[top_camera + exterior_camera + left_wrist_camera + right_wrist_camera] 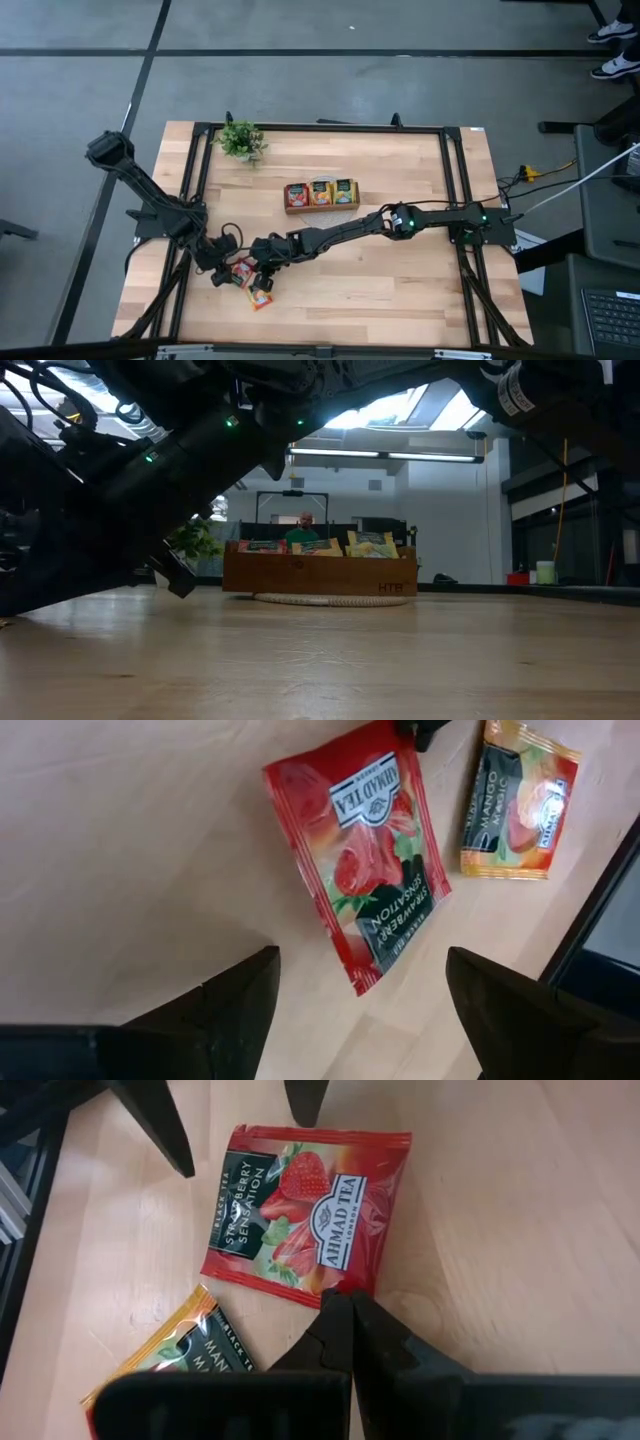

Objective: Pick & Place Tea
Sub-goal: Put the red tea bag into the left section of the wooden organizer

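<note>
A red strawberry tea sachet (pixel 360 850) is held just above the table near its front left, also in the right wrist view (pixel 300 1210) and the high view (pixel 243 270). An orange mango tea sachet (pixel 515 805) lies beside it (pixel 260 297). My left gripper (pixel 365 990) is open just above the table, its fingers (pixel 150 1120) standing at either side of one corner of the red sachet without visibly touching it. My right gripper (pixel 340 1302) is shut at the sachet's opposite edge. My right gripper pinches the red sachet's edge (pixel 322 1285) between its shut fingertips, at the brand-name end. The fingers slant down from the table's right side. The sachet is tilted, just above the wood.
The wooden tray (pixel 320 207) holding more sachets stands mid-table, toward the far side (pixel 320 575). A small potted plant (pixel 240 140) sits at the far left. Black frame rails (pixel 190 170) run along the table's edges. A person (pixel 305 525) sits in the room behind.
</note>
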`<state>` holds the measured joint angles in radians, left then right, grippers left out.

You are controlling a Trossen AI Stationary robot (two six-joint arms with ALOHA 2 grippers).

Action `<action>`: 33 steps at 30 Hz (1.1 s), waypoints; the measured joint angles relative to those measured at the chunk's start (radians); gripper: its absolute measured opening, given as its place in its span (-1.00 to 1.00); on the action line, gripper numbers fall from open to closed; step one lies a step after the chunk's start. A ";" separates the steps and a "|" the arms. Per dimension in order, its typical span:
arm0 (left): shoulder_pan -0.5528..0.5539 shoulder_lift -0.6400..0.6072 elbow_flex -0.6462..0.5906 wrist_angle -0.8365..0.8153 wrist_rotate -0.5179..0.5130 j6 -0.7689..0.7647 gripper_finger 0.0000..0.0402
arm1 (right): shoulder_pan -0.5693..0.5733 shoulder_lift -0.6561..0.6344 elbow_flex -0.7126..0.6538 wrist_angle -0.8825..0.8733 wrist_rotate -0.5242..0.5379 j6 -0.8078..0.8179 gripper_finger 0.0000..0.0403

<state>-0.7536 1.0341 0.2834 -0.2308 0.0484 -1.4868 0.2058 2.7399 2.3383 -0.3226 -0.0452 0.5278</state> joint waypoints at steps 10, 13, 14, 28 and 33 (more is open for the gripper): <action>0.020 0.035 -0.001 0.045 0.026 0.006 0.34 | 0.000 0.001 0.000 0.006 0.000 -0.010 -1.00; 0.023 0.036 -0.003 0.040 0.029 0.021 0.15 | 0.000 0.001 0.000 0.010 0.000 -0.012 -1.00; 0.023 0.037 -0.004 0.039 0.029 0.027 0.06 | 0.000 0.001 0.000 0.011 0.001 -0.013 -1.00; 0.023 0.039 -0.007 0.048 0.001 0.083 -0.99 | -0.006 0.001 0.000 0.014 -0.001 -0.017 -0.99; 0.023 0.025 -0.007 0.053 0.034 0.079 -0.99 | -0.006 -0.014 0.001 0.004 -0.078 -0.020 -0.84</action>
<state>-0.7311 1.0591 0.2768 -0.1776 0.0822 -1.4075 0.1993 2.7257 2.3397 -0.3188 -0.1237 0.5082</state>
